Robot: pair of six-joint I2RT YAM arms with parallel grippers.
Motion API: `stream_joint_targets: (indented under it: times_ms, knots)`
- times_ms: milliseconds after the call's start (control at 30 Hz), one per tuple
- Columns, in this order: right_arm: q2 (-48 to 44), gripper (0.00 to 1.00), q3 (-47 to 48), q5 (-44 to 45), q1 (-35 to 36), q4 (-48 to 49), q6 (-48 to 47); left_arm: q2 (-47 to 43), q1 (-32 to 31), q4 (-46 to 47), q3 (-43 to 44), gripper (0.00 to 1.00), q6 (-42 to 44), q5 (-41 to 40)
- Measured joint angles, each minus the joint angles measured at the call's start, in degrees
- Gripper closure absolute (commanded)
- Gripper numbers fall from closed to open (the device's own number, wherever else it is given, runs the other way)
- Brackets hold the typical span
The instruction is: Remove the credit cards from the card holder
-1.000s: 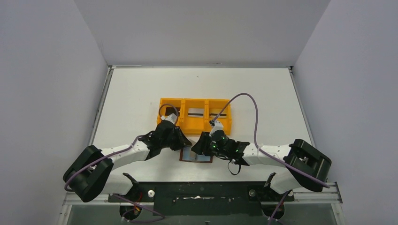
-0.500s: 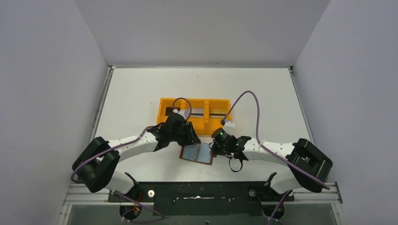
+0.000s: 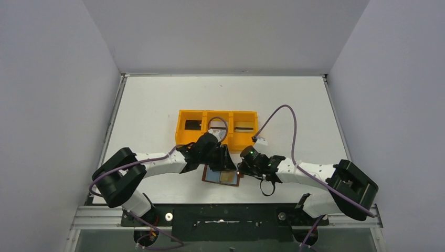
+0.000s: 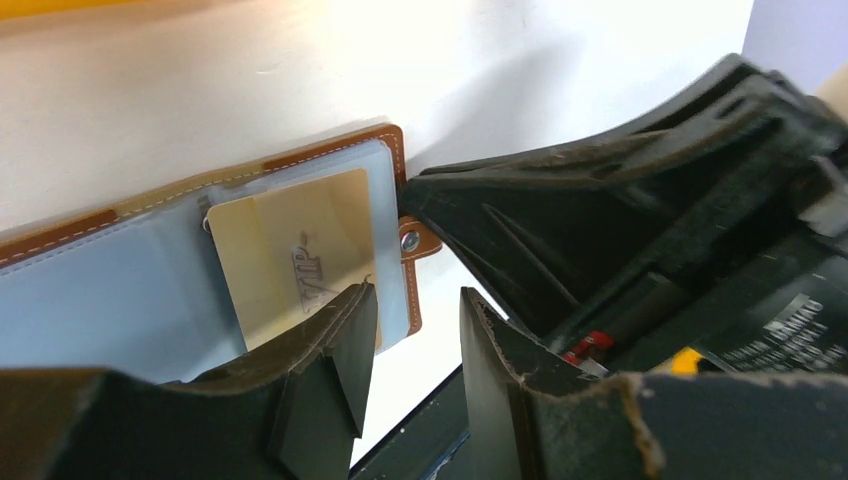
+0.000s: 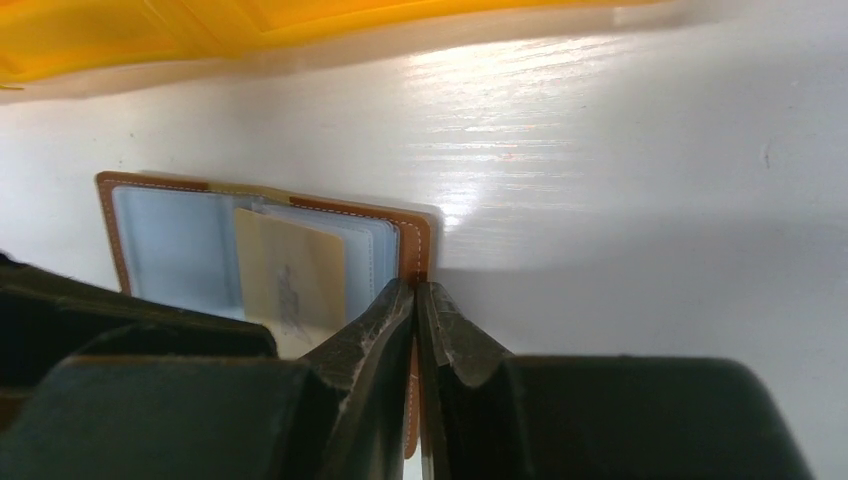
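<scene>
Two pincers crowd one small target on my screens. The card holder (image 3: 212,176) lies open and flat on the white counter (image 3: 157,100), close to the near edge and about midway along it. Its pale blue-grey pockets face up inside a brown stitched border.

A tan-gold card (image 4: 290,250) with "VIP" lettering shows on the holder's right half. I cannot tell whether it is tucked into a sleeve or lying on top of one. It is the only card I can make out at the holder.

The left pincer (image 4: 415,298) is released, its fingers apart with nothing between them. One fingertip (image 4: 345,330) overlaps a corner of the tan-gold card, but I cannot tell whether it touches or only hovers. The other finger stands past the holder's right border, over bare counter.

The right pincer (image 5: 414,290) is clenched on the right edge of the card holder, with a sliver of brown leather showing between its fingers in its own wrist view. From the left wrist view, its tip meets the border just beside the small snap tab (image 4: 412,240).

An orange tray (image 3: 183,138) with three compartments stands farther from the near edge, apart from the holder and roughly mid-counter. A dark strip (image 3: 192,125) lies in its left compartment and another in its right one; from overhead I cannot tell what they are. The left arm's purple cable (image 3: 218,121) loops over the middle compartment and hides part of it.
</scene>
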Motion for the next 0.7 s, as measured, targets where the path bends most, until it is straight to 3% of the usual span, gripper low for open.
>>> stream_joint_targets:
  times_ms: [200, 367, 700]
  knots:
    - [-5.03, 0.88, -0.13, 1.57, 0.0, -1.07, 0.63, 1.36, -0.94, -0.17, 0.09, 0.64, -0.83, -1.55]
    - [-8.44, 0.86, -0.07, 1.79, 0.0, -1.44, -0.44, -4.96, -1.03, -1.99, -0.5, 0.62, -0.94, -5.81]
    - [-1.86, 0.86, 1.86, -3.85, 1.07, 4.26, -3.23, -14.49, 5.84, -3.26, -6.97, 0.56, -1.27, -8.94]
